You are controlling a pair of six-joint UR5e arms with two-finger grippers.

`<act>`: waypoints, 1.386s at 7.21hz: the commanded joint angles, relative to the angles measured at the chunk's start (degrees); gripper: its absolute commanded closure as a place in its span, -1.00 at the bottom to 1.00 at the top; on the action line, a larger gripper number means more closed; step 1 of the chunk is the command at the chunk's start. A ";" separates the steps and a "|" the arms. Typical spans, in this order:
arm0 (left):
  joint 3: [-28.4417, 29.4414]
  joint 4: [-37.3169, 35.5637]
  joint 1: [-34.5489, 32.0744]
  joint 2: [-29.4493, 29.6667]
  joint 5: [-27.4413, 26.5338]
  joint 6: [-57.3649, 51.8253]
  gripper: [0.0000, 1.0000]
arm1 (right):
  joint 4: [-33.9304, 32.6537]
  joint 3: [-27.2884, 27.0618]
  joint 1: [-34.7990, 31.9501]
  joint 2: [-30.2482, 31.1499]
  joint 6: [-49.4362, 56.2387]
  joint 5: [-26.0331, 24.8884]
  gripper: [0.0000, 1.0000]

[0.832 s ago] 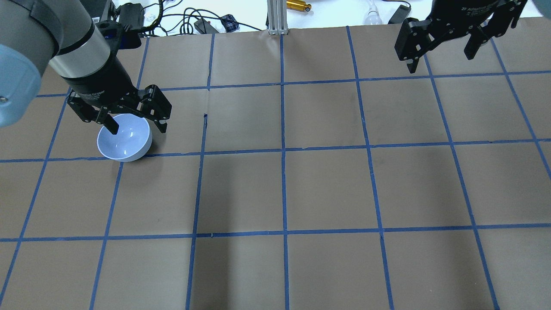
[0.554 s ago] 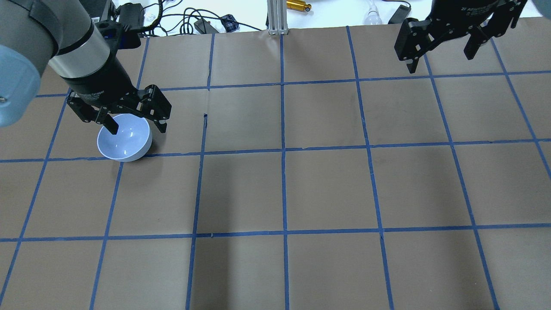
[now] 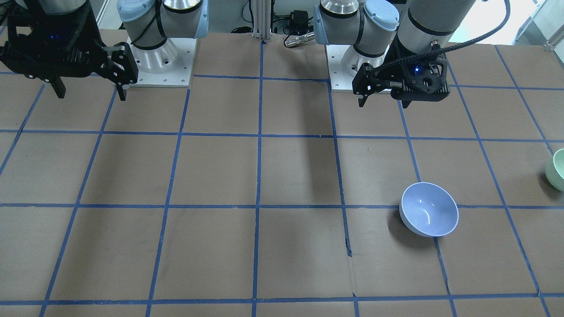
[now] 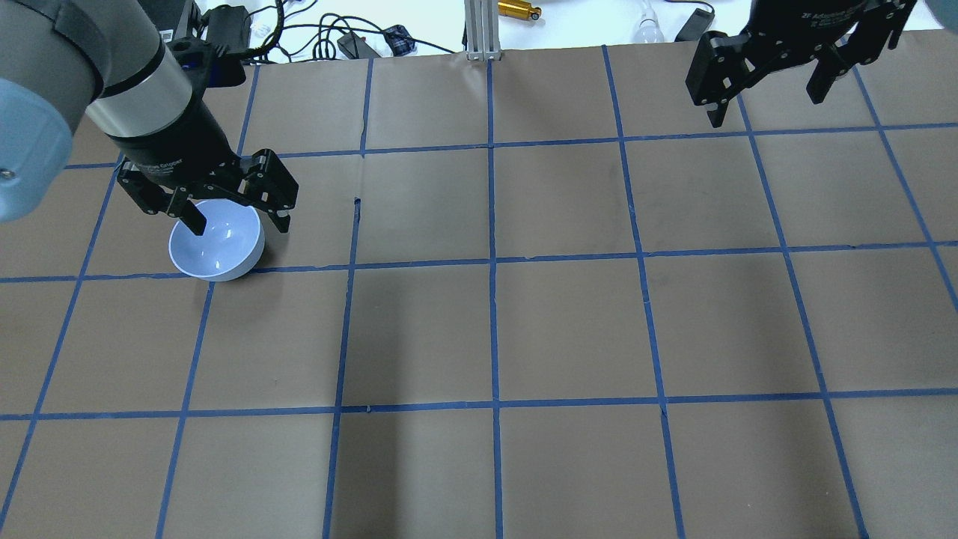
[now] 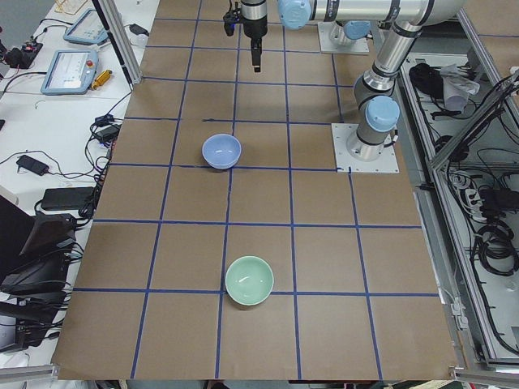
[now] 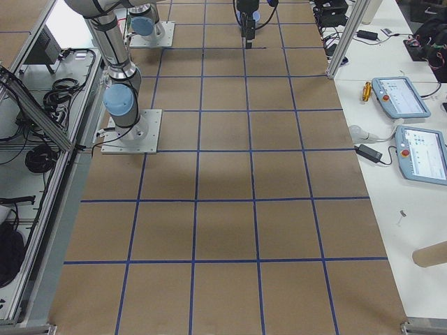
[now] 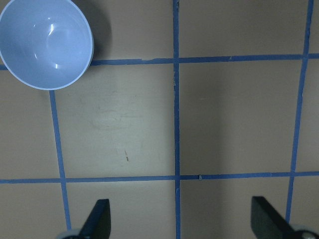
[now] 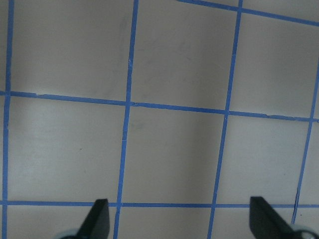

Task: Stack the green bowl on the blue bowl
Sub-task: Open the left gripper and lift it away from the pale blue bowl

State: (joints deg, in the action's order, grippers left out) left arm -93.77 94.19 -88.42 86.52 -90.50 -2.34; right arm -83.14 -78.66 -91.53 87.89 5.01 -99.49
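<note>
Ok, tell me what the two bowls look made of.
The blue bowl: probably glossy plastic, going by the sharp white glints inside. The green bowl: likely the same smooth plastic, pale mint; too small here to judge its shine.

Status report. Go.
Open, empty: left hand, right hand. Unstacked: green bowl upright, apart from blue bowl. No obstacle seen between them.

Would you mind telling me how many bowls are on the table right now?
2. The blue bowl stands upright on the robot's left side; the green bowl stands apart from it, further out to the left. No others show.
</note>
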 commanded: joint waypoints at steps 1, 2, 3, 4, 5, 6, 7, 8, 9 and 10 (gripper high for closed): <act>0.08 2.91 0.00 -1.00 0.59 -0.21 -1.00 | 0.00 0.00 -0.05 0.00 0.00 0.00 -1.00; 0.08 2.84 0.26 -1.09 0.07 -0.29 -1.00 | 0.00 0.00 0.04 0.00 0.00 0.00 -1.00; 0.08 2.32 1.05 -0.74 0.24 -0.55 -1.00 | 0.00 0.00 -0.05 0.00 0.00 0.00 -1.00; 0.69 0.31 1.23 0.13 0.24 -1.43 -1.00 | 0.00 0.00 -0.05 0.00 0.00 0.00 -1.00; 0.87 -0.05 1.40 -0.03 -0.02 -4.22 -1.00 | 0.00 0.00 -0.05 0.00 0.00 0.00 -1.00; 0.96 -0.32 3.06 -0.12 -2.81 -11.21 -1.00 | 0.00 0.00 -0.05 0.00 0.00 0.00 -1.00; 0.96 -0.67 7.43 -0.12 -3.62 -15.89 -1.00 | 0.00 0.00 -0.05 0.00 0.00 0.00 -1.00; 0.96 -0.67 11.30 -0.21 -3.71 -20.98 -1.00 | 0.00 0.00 -0.05 0.00 0.00 0.00 -1.00; 0.96 -0.76 14.73 -0.21 -3.98 -26.43 -1.00 | 0.00 0.00 -0.05 0.00 0.00 0.00 -1.00; 0.87 -0.67 18.51 -0.04 -3.72 -31.10 -1.00 | 0.00 0.00 -0.05 0.00 0.00 0.00 -1.00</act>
State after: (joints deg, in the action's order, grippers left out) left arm -92.83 93.50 -74.64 86.36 -94.25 -27.12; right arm -83.14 -78.66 -91.58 87.89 5.01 -99.49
